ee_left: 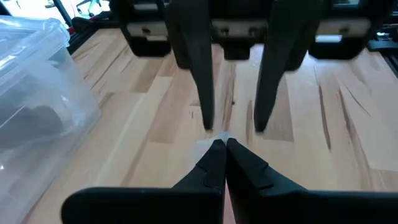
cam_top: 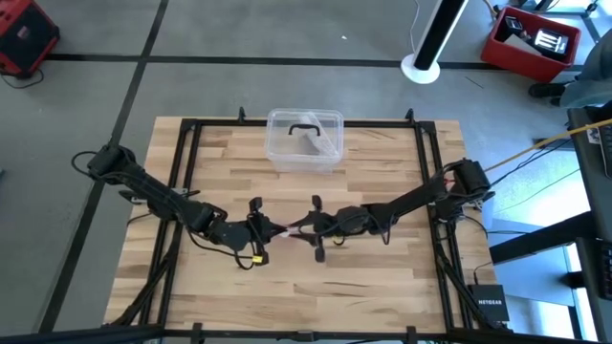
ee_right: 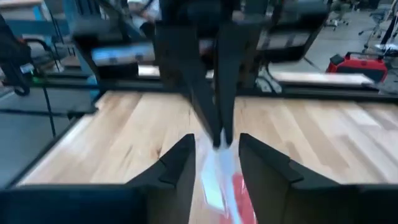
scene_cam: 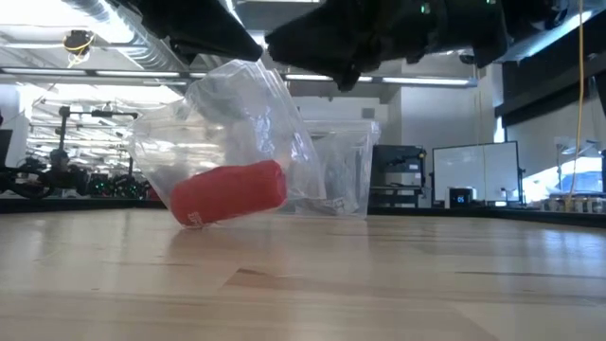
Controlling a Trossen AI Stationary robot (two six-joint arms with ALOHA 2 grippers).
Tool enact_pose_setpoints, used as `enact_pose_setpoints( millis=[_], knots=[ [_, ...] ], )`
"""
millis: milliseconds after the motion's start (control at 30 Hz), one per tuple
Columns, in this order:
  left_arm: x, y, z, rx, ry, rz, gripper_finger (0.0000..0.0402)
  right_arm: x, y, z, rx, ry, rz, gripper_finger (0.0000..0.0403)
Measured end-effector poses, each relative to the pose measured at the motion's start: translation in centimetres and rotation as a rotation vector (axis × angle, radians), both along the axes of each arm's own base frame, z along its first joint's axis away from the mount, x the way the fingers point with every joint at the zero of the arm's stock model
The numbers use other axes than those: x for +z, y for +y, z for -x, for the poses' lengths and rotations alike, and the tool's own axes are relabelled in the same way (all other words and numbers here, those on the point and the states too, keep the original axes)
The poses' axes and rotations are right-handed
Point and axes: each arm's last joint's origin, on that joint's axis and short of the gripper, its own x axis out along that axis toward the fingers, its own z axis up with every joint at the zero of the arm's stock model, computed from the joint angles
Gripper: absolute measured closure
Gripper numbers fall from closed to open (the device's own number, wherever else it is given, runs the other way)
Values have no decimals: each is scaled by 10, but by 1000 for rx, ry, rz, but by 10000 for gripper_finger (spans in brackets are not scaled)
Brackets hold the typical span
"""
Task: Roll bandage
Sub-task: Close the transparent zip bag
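High camera looks straight down, taking in the whole table (cam_top: 382,277) from well above. Low camera sits at tabletop level, facing twelve o'clock into the room, close to the red bandage (scene_cam: 229,192) in its clear bag (scene_cam: 237,114). Each wrist camera peers close past its own fingers at the opposite gripper; both share mid-table.

A lab: monitors (scene_cam: 492,170), exposed ceiling ducts (scene_cam: 104,19), concrete floor (cam_top: 86,105).
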Motion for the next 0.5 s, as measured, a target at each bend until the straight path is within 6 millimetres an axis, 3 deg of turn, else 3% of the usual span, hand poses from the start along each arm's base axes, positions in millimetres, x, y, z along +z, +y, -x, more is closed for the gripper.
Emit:
enact_pose_setpoints(
  millis=[100,267,500],
  knots=[
    [0,0,0,0,1,1,401,-9,1,-3,0,30,18,291],
    [0,0,0,-1,2,1,401,-7,1,-6,-3,17,45,318],
    [-1,0,0,-1,7,-2,401,-9,-4,-7,-13,35,61,389]
  ],
)
